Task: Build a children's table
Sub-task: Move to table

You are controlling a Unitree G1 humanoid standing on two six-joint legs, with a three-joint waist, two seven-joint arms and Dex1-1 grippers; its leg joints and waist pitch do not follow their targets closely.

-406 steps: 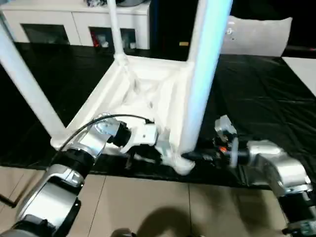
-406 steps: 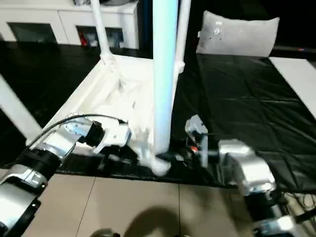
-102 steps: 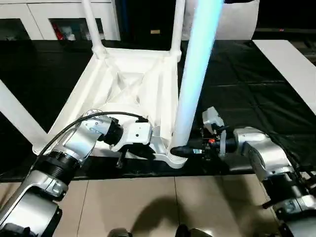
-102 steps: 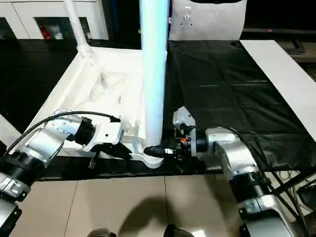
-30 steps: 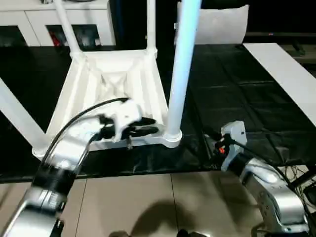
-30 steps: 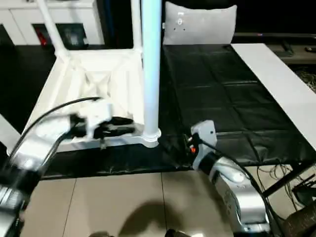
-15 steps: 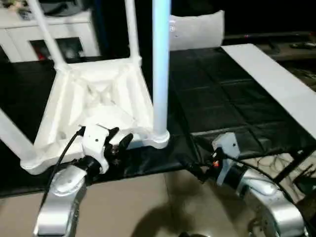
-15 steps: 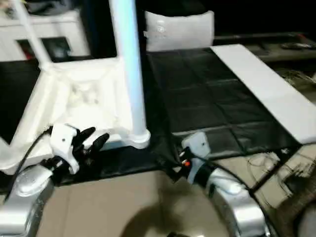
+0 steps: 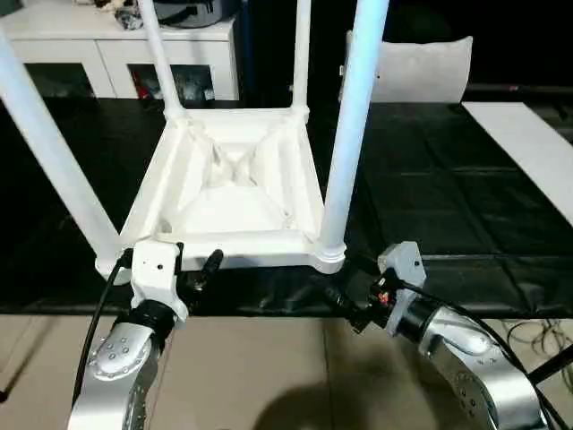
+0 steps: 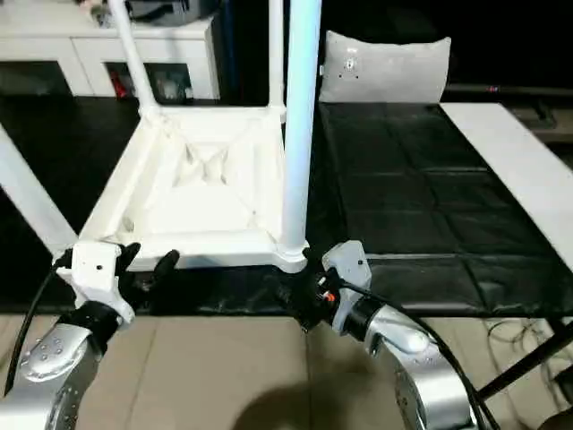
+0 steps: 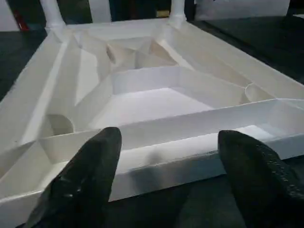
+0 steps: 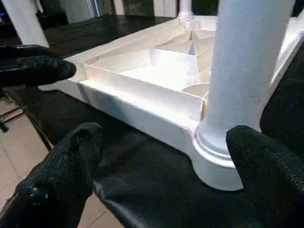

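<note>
Both hands are hanging wide open and empty near the upturned children's table (image 9: 235, 193), left hand (image 9: 191, 269), right hand (image 10: 295, 300) seemingly just off its near-right leg (image 9: 351, 125).

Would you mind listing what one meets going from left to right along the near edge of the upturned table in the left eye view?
Near-left leg → left hand → near-right leg → right hand.

Head stereo looks down/fwd over tabletop (image 9: 228, 193); both wrist cams sit low, close, facing its near edge.
</note>
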